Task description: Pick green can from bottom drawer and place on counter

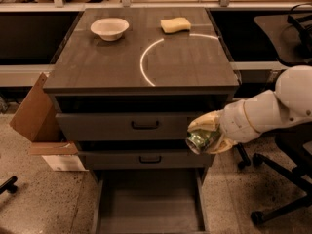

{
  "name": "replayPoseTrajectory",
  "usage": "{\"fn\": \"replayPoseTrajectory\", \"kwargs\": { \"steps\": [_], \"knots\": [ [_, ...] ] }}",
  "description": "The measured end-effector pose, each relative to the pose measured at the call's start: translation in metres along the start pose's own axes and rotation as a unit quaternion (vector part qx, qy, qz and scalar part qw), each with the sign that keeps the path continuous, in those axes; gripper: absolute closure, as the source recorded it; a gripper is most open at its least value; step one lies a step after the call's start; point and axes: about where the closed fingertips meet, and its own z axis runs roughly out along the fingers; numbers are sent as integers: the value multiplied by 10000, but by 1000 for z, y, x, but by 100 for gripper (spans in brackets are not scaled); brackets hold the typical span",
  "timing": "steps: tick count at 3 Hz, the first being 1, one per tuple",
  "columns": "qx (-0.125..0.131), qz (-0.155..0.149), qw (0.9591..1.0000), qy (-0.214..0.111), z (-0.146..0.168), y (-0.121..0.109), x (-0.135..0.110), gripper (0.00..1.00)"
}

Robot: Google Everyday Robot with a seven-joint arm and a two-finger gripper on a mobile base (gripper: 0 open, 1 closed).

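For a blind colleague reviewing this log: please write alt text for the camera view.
The gripper holds the green can in front of the upper drawers, below the counter and higher than the open bottom drawer. A white bowl and a yellow sponge sit on the counter.

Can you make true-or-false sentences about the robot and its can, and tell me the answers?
The white bowl and the yellow sponge sit on the counter. True.
The bottom drawer is pulled open. True.
The gripper holds the green can in front of the drawers, at their right side. True.
The green can stands on the counter. False: it is below the counter top, in the gripper.
The white bowl touches the yellow sponge. False: they lie apart.
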Motion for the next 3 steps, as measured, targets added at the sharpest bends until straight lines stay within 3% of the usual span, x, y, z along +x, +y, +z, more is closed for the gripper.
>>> {"fn": "replayPoseTrajectory", "kwargs": {
  "steps": [1, 2, 3],
  "knots": [
    [-91, 92, 9999, 69, -23, -23, 20, 100],
    [-136, 197, 9994, 235, -74, -82, 59, 100],
    [-83, 172, 9994, 272, -80, -89, 61, 100]
  ]
}}
